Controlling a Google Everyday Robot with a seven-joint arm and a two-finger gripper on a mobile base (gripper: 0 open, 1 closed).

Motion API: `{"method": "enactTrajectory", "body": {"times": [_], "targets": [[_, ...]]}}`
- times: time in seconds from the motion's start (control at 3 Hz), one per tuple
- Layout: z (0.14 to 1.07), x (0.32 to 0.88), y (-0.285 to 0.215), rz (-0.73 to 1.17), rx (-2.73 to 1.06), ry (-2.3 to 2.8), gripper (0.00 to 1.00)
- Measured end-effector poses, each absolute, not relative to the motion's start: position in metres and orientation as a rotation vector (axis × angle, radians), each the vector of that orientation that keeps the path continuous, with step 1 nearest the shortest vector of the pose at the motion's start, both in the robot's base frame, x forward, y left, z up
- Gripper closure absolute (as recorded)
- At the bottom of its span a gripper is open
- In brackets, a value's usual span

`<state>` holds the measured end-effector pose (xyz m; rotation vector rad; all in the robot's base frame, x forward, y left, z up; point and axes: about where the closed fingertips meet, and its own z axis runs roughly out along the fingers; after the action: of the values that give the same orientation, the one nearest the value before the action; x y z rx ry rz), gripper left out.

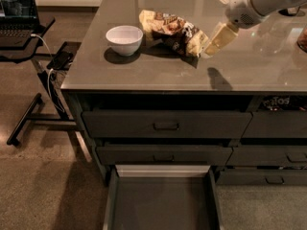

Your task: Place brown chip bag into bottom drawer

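Observation:
The brown chip bag lies crumpled on the grey counter, just right of a white bowl. My gripper hangs from the white arm at the upper right. Its tip is right beside the bag's right end, well above the counter. The bottom drawer is pulled open at the bottom of the view, with nothing on its flat grey floor.
Two shut handled drawers sit above the open one. A right-hand drawer column adjoins them. A stand with a laptop and cables stands on the floor to the left. A dark object sits at the counter's right edge.

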<state>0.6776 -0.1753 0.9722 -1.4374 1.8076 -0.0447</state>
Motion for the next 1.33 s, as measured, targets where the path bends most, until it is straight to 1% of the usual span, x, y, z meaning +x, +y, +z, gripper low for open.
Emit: {"method": "enactTrajectory", "body": {"times": [0.67, 1.33], "targets": [[0.953, 0.741, -0.170, 0.034, -1.380, 1.792, 0.00], [0.937, 0.784, -0.141, 0.196, -1.313, 1.772, 0.00]]}}
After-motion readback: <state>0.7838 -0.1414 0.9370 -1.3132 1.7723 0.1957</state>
